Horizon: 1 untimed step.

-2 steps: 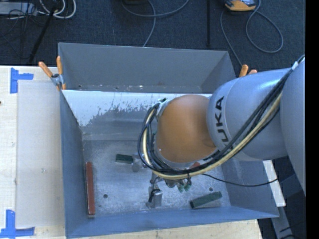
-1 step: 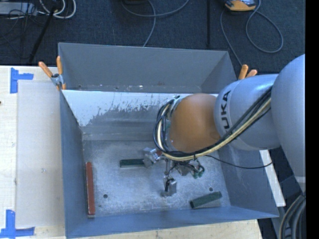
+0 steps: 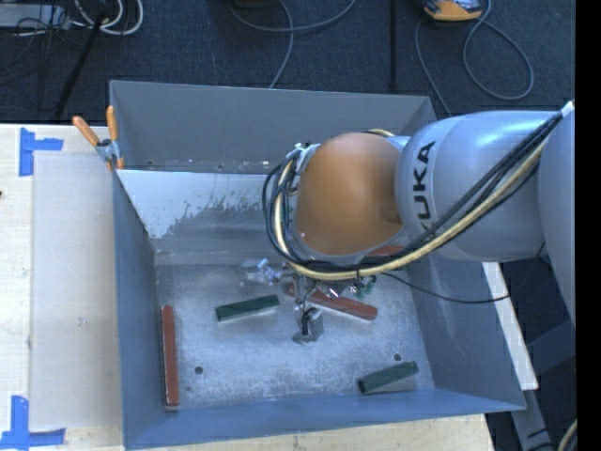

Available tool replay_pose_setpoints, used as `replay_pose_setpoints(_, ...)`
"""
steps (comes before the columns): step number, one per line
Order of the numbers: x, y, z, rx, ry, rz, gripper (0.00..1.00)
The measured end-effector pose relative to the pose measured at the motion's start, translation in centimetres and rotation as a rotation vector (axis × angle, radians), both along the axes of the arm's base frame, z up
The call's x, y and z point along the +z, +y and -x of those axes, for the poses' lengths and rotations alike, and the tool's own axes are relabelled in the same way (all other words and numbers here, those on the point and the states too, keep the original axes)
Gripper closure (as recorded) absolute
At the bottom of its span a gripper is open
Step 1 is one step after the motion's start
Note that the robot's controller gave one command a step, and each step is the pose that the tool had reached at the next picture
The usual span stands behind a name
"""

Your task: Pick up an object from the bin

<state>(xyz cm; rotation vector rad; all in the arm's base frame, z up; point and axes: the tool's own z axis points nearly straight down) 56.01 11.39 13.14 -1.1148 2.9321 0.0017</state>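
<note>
Well, my gripper (image 3: 306, 325) is low in the bin (image 3: 188, 224), down near the floor a little to the five o'clock side of the middle. It sits under the orange cover (image 3: 343, 195) on my wrist. I cannot tell whether it is spread or pressed together, because the wrist and its cables hide that.

The thing closest to me is a short reddish-brown bar (image 3: 349, 307). It lies flat and slanted, just beside the gripper at about two o'clock, and one end reaches in under my wrist. A dark green bar (image 3: 246, 308) lies near at nine o'clock. A long reddish-brown strip (image 3: 169, 355) runs along the wall at the bin's eight o'clock, and a dark green block (image 3: 387, 377) rests at the bin's five o'clock, both well apart from me.

I judge this to be the reaching step, down at grasping height, with nothing yet shown as caught. The next move calls for getting squarely across the narrow width of the short bar, closing firmly, then rising straight up. I must keep clear of the green bar, since a grip at the bar's end would likely let it swing or slip.
</note>
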Motion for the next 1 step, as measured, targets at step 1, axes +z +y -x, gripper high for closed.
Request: replay_pose_setpoints(1, -6.58, -5.90, -4.13, -0.043, 0.004, 0.004, 0.00)
